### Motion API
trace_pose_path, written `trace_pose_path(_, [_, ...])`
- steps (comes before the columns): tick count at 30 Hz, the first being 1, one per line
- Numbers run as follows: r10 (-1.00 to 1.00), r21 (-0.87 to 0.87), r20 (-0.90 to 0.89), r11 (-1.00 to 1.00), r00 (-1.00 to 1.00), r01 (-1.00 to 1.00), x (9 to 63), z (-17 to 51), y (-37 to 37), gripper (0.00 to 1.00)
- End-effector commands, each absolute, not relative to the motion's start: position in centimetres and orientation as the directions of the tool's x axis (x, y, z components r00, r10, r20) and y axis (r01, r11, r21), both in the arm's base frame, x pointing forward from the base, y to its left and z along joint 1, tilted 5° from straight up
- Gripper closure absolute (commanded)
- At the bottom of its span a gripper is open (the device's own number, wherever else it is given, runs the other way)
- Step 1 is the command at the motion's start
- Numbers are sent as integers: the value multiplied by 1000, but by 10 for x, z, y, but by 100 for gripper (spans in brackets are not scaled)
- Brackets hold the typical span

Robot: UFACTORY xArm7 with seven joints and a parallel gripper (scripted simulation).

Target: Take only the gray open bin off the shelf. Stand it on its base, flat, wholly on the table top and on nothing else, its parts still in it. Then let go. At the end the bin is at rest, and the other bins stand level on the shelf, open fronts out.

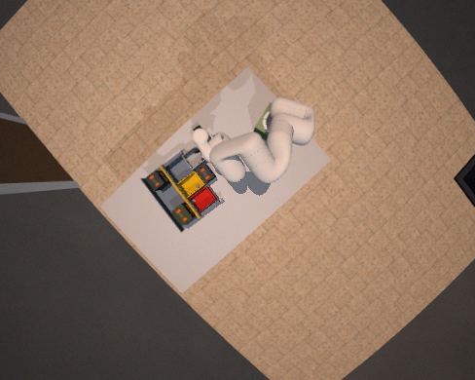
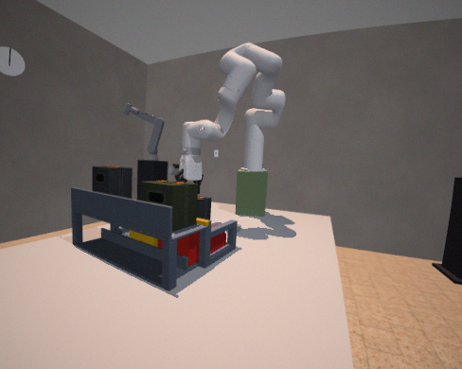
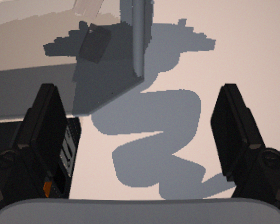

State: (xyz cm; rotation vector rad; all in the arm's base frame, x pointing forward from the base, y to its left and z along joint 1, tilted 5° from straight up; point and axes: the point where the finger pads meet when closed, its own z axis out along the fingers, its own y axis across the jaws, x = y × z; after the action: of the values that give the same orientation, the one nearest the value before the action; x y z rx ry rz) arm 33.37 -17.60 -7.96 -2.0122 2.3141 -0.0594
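The gray open bin (image 1: 179,169) sits on the slate-blue shelf (image 1: 163,206) (image 2: 122,211), at the end of the row beside the yellow bin (image 1: 191,183) and the red bin (image 1: 203,199) (image 2: 188,248). Its parts cannot be made out. In the exterior view it is hidden behind the shelf and boxes. My gripper (image 3: 139,102) is wide open with nothing between its fingers. It hangs above the table near the gray bin's end of the shelf; in the exterior view its fingertips are hidden. A gray sloped wall (image 3: 31,90) lies left and ahead in the wrist view; whether bin or shelf, I cannot tell.
A black box (image 1: 155,180) (image 2: 112,182) and an olive box (image 1: 182,214) (image 2: 169,203) stand at the shelf's upper back. Another dark box (image 1: 205,172) (image 3: 66,155) is by its front, close to my left finger. A yellow bar (image 1: 179,191) crosses the shelf.
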Motion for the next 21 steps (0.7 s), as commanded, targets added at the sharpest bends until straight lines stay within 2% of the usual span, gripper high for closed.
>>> trace_pose_path(1, [-990,-81,-30,140,-138,-987,335,-79,-177,0])
trace_pose_path(21, [-990,-81,-30,140,-138,-987,335,-86,-177,0])
